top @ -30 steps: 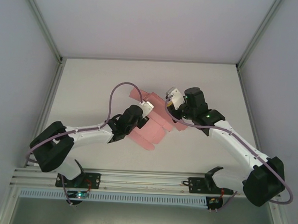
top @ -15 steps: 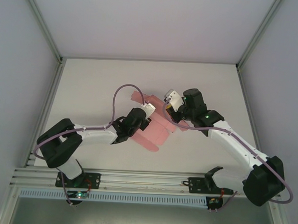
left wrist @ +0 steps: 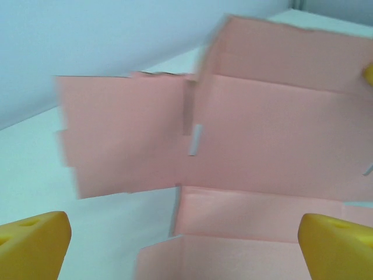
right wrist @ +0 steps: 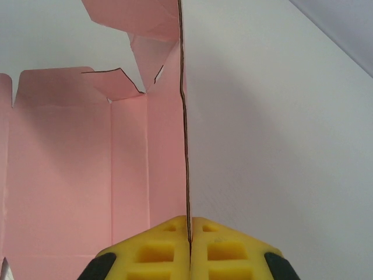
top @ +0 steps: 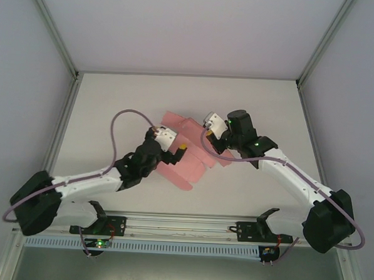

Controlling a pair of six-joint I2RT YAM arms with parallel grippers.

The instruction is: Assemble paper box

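The paper box (top: 191, 163) is a pink die-cut card sheet with flaps, partly folded up in the middle of the white table (top: 113, 105). My left gripper (top: 179, 151) hovers over the sheet's left part. In the left wrist view its yellow fingertips (left wrist: 34, 245) stand far apart at the lower corners, with the creased pink panels (left wrist: 262, 134) below and nothing between them. My right gripper (top: 219, 143) is at the sheet's right edge. The right wrist view shows its yellow pads (right wrist: 163, 248) pressed together on a thin upright edge of the card (right wrist: 64, 175).
Grey enclosure walls and metal posts (top: 54, 33) frame the table on three sides. An aluminium rail (top: 182, 226) carrying both arm bases runs along the near edge. Purple cables (top: 122, 121) loop above each arm.
My left gripper has opened, let go of the sheet and moved up and slightly to the left. The right gripper has stayed shut on the card's edge, shifting slightly left.
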